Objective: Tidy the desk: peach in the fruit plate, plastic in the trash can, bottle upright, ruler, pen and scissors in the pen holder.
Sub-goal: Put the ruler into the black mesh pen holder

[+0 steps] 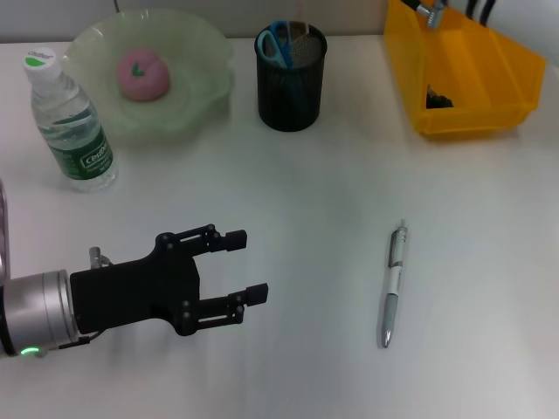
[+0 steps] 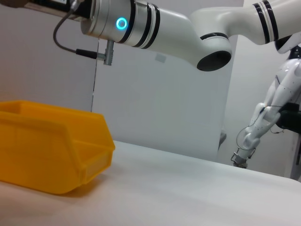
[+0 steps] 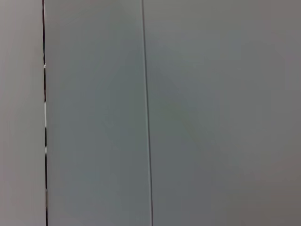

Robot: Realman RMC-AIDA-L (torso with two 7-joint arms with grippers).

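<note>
A silver pen [image 1: 395, 284] lies on the white table, right of centre. My left gripper [image 1: 251, 266] hovers low at the front left, open and empty, its fingers pointing toward the pen, well short of it. The bottle [image 1: 74, 127] stands upright at the far left. A pink peach [image 1: 142, 74] rests in the green fruit plate [image 1: 196, 105]. Blue-handled scissors [image 1: 278, 44] stick out of the black mesh pen holder [image 1: 290, 92]; I cannot make out the ruler. A dark scrap [image 1: 439, 99] lies in the yellow trash can [image 1: 489, 78]. My right arm [image 1: 454, 9] is above that bin, cut off by the top edge.
In the left wrist view the yellow bin [image 2: 51, 150] sits on the table with the white right arm [image 2: 155, 26] reaching over it. The right wrist view holds only a blank grey wall. Bare table lies between my left gripper and the pen.
</note>
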